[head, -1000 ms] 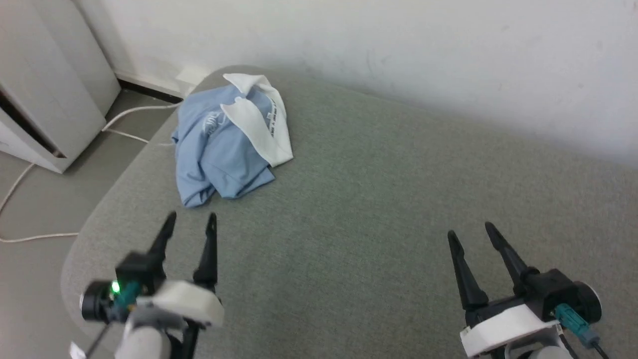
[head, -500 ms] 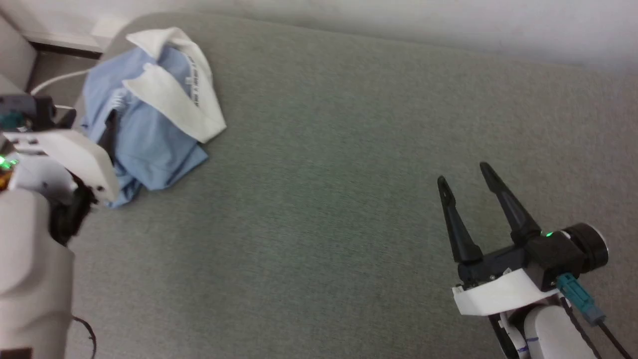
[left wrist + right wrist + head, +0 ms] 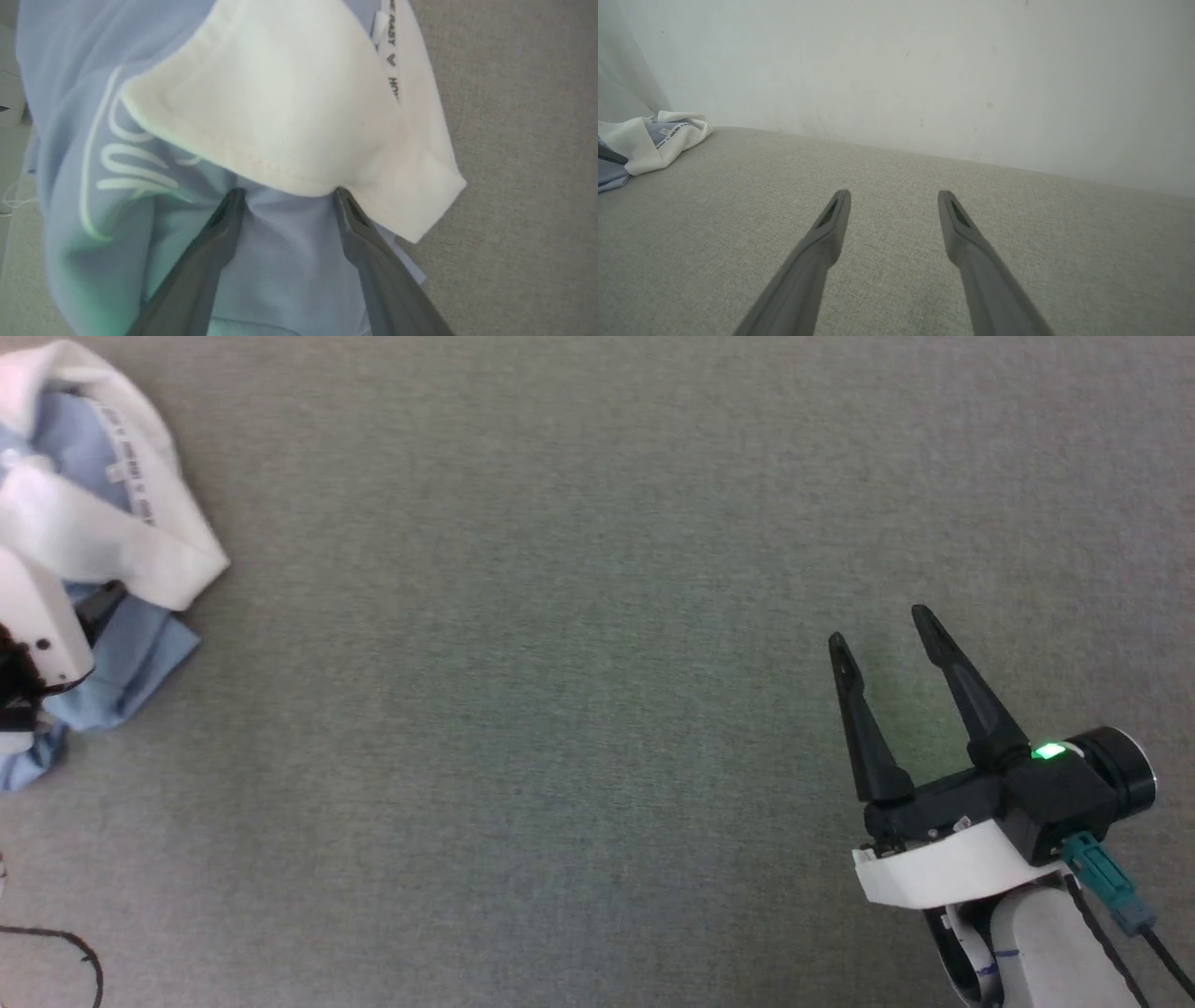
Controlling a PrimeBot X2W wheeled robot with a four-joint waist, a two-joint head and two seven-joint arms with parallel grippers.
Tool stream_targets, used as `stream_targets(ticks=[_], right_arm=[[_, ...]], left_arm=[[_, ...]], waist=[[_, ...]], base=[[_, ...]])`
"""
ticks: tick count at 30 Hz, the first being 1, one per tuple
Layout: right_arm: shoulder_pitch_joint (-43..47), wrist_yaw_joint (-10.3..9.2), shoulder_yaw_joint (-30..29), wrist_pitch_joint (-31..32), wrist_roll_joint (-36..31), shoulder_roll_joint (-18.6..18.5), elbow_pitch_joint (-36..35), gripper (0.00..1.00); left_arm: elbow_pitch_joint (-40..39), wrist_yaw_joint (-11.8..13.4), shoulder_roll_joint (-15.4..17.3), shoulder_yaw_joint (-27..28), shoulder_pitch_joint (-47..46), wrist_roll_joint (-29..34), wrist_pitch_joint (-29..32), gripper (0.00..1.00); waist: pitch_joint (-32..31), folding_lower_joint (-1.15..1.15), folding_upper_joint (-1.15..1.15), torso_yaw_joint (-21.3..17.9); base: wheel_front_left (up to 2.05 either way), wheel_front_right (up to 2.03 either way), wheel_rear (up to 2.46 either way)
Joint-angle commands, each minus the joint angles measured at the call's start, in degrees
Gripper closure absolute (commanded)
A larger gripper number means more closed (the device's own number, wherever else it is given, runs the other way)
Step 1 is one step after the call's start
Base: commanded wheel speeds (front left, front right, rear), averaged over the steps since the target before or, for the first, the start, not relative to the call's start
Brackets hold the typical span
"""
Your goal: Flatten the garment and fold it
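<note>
Garment [image 3: 140, 649], one: crumpled light blue polo shirt, white collar, far left on grey-green fabric counter [image 3: 560, 709], partly behind left gripper [image 3: 287, 191], jaws wide, tips at collar hem. Right gripper [image 3: 878, 625] well apart, jaws wide. White wall [image 3: 924, 70] behind.

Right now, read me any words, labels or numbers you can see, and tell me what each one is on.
"RASY", a triangle mark, then "HO": dark print on the white neck tape of the garment, left wrist view; the rest is cut off or blurred.
White script logo on the blue chest: half hidden under the collar, unreadable.
Small neck tag: blurred.
</note>
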Motion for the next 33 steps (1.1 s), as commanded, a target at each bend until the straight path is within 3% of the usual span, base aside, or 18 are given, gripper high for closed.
stream_targets(ticks=[1,5,6,7,8,11,15,27,33], right_arm=[[-1.0,-0.05,0.0,-0.1,0.5,0.0,-0.1,0.00],[-1.1,-0.05,-0.4,-0.2,0.7,0.0,0.3,0.00],[-1.0,-0.05,-0.5,-0.3,0.7,0.0,0.5,0.00],[-1.0,-0.05,-0.7,-0.3,0.7,0.0,0.6,0.00],[-0.9,-0.05,-0.8,-0.3,0.6,0.0,0.8,0.00],[-0.8,-0.05,-1.1,-0.3,0.4,0.0,1.4,0.00],[-0.8,-0.05,-1.3,-0.3,0.2,0.0,2.3,0.00],[2.0,-0.05,-2.8,-0.3,1.3,0.0,5.0,0.00],[3.3,-0.05,-3.9,-0.3,2.3,0.0,5.8,0.00]], left_arm=[[1.3,-0.4,0.5,-0.5,-0.3,-0.4,0.7,0.00],[3.9,-0.4,1.4,-2.2,0.6,-2.0,2.7,0.00],[4.4,-0.4,1.3,-2.5,0.9,-2.9,3.6,0.40],[4.6,-0.4,1.3,-2.9,1.2,-3.8,4.4,0.90],[4.8,-0.4,1.3,-3.2,1.3,-4.6,5.0,1.00],[4.9,-0.4,1.6,-3.6,1.5,-6.6,4.6,1.00],[4.1,-0.4,2.5,-4.1,1.1,-7.0,-0.7,1.00],[-4.7,-0.4,4.6,-5.7,-1.1,-5.6,-30.4,1.00],[-13.1,-0.4,3.4,-7.4,-1.0,-3.9,-40.7,1.00]], waist=[[3.4,-0.01,0.00,-3.6],[3.3,-0.01,0.00,-4.0],[3.2,-0.01,0.00,-3.9],[3.0,-0.01,0.00,-3.9],[2.7,-0.01,0.00,-3.7],[1.6,-0.01,0.00,-3.2],[-0.8,-0.01,0.00,-2.5],[-11.8,-0.01,0.00,-1.4],[-16.3,-0.01,0.00,-1.8]], base=[[0.00,0.00,0.00],[0.00,0.00,0.00],[0.00,0.00,0.00],[0.00,0.00,0.00],[0.00,0.00,0.00],[0.00,0.00,0.00],[0.00,0.00,0.00],[0.00,0.00,0.00],[0.00,0.00,0.00]])
